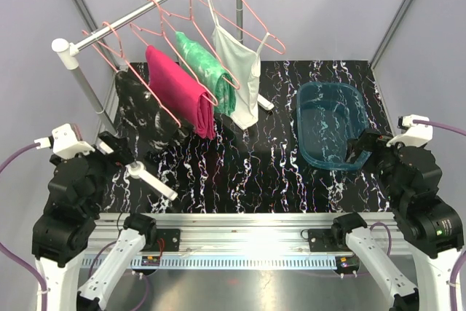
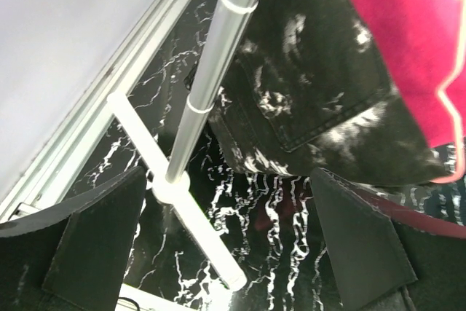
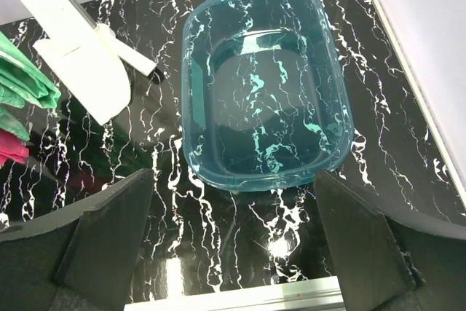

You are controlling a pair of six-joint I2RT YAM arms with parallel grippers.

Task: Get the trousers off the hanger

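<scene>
Three pairs of trousers hang on pink hangers on a rail (image 1: 145, 9): black speckled ones (image 1: 142, 103), magenta-pink ones (image 1: 180, 91) and mottled green ones (image 1: 207, 71). A white tank top (image 1: 240, 71) hangs to their right. My left gripper (image 1: 120, 149) is open and empty near the rack's left foot; in its wrist view (image 2: 226, 253) the black trousers (image 2: 313, 78) and pink trousers (image 2: 408, 34) hang just ahead. My right gripper (image 1: 358, 149) is open and empty at the near edge of a teal tub (image 1: 331, 123), and its wrist view (image 3: 233, 253) shows the same.
The rack's grey pole (image 2: 211, 78) and white foot bar (image 2: 182, 202) stand close in front of my left gripper. The teal tub (image 3: 266, 85) is empty. The tank top's hem (image 3: 80, 63) and green cloth (image 3: 25, 81) show at the right wrist view's left.
</scene>
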